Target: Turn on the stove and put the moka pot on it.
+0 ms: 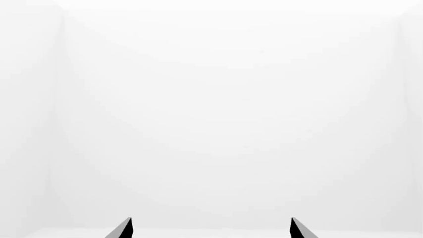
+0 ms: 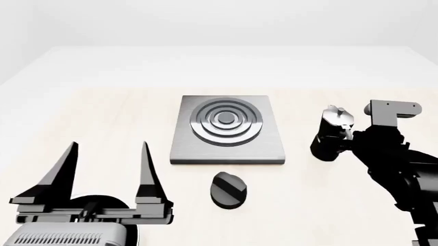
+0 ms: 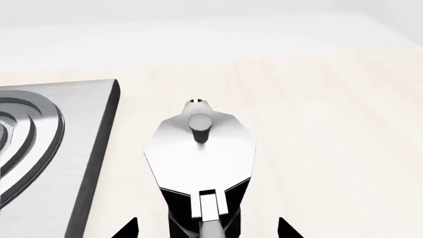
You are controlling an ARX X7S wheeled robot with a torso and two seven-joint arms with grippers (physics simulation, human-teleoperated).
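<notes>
The moka pot [image 2: 332,134] stands upright on the desk [image 2: 102,107] just beside the stove plate [image 2: 228,131], toward the desk's right edge. The right gripper [image 3: 206,229] sits at its handle, jaws spread and not clamping. The left gripper [image 2: 106,171] hovers near the front edge, jaws wide apart. The knob [image 2: 229,190] lies before the plate.

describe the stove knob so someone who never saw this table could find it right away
Start at the square grey metal stove plate with dark concentric rings, in the middle of the pale table. The knob sits on the table just off the plate's near edge, apart from it. It is a low round black disc with a raised bar across its top, unlike the taller silver-lidded moka pot to the plate's right.
</notes>
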